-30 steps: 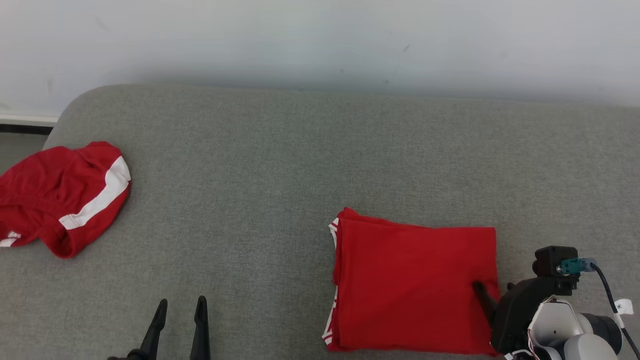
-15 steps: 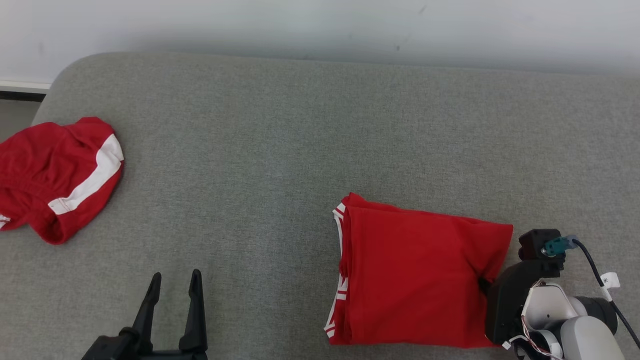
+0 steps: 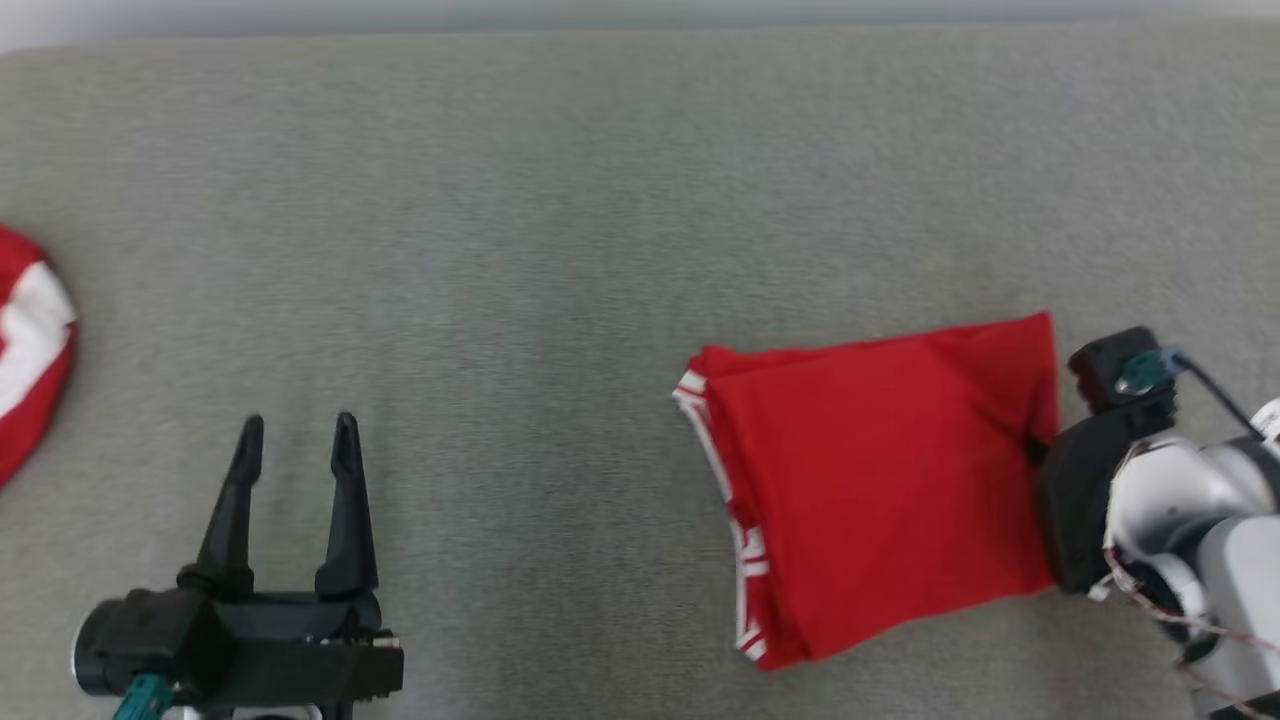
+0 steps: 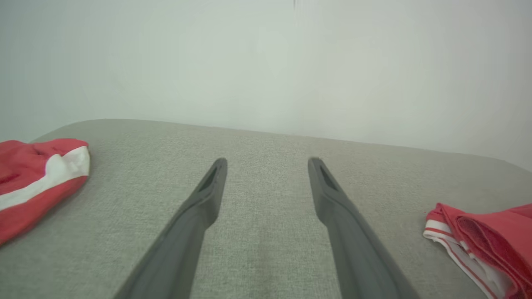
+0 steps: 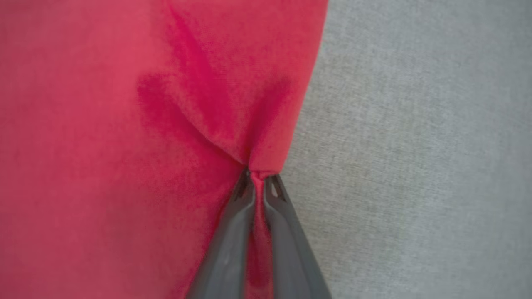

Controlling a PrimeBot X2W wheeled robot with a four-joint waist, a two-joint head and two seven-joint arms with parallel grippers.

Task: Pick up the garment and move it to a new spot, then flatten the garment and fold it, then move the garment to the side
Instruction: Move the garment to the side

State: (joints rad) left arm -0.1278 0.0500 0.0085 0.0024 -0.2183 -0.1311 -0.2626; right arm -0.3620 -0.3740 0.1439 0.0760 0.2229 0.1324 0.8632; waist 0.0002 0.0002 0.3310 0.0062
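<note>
On the grey cushion (image 3: 500, 200) the right tool (image 5: 257, 178) pinches the folded garment (image 3: 880, 480); the left tool (image 3: 297, 440) points forward, spread wide.

Broad grey woven-fabric cushion (image 3: 520, 230) with rounded far corners, plain pale wall (image 4: 266, 62) behind it, soft even light

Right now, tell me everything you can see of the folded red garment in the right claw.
The folded red garment is soft, matte cloth in a layered, roughly rectangular bundle, lying skewed on the grey fabric surface. White-striped trim shows along its left edge. The right claw is shut on a pinch of its right edge, puckering creases there.
</note>
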